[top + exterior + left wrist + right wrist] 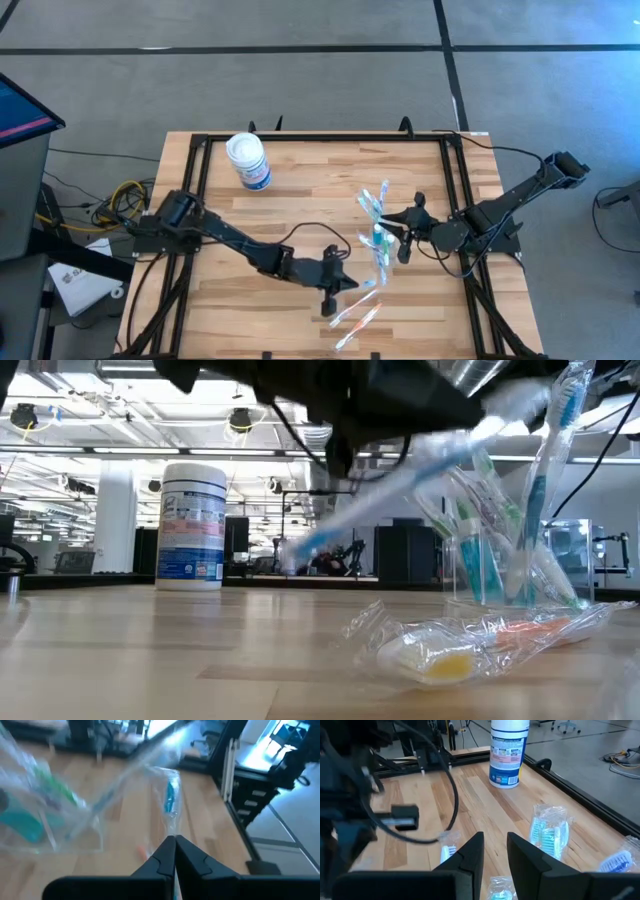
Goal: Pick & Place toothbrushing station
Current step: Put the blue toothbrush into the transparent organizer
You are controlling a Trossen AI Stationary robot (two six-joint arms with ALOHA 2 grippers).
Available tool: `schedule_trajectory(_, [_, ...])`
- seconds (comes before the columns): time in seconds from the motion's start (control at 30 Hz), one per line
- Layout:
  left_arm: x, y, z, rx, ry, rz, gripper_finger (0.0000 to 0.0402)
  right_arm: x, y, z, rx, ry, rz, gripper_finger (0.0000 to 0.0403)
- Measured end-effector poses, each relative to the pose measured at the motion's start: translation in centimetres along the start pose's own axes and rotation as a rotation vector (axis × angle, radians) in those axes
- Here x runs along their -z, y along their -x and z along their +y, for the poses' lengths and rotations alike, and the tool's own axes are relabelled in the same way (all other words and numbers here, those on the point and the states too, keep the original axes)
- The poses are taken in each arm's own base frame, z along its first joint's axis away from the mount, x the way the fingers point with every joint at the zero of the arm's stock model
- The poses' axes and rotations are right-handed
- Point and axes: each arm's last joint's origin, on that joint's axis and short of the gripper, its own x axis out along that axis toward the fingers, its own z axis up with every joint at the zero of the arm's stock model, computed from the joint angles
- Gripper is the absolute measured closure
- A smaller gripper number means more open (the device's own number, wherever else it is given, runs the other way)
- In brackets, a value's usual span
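My left gripper (174,842) is pinched on a wrapped toothbrush (170,800) pointing away—probably toward the cup (381,240), just right—right gripper (494,851) narrowly parted.

A clear plastic cup (490,565) stands upright, holding wrapped blue and green toothbrushes (545,470); another wrapped pink-orange toothbrush (470,645) lies flat before it.
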Motion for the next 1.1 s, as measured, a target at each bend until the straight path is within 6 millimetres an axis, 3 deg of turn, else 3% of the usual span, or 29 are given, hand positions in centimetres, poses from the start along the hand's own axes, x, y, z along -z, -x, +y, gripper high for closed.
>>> schedule_trajectory(0.57, [-8.0,5.7,-0.5,-0.053,-0.180,-0.239,0.0401,-0.4,0.0,0.2,-0.013,-0.004,-0.030,0.0327])
schedule_trajectory(0.8, [-10.1,6.9,1.0,-0.103,-0.195,-0.300,0.0401,-0.9,0.0,0.3,-0.029,0.000,-0.067,0.0327])
schedule_trajectory(1.1, [-11.5,6.6,3.9,-0.144,-0.190,-0.350,0.0401,-2.4,0.3,0.9,-0.109,0.034,-0.188,0.0327])
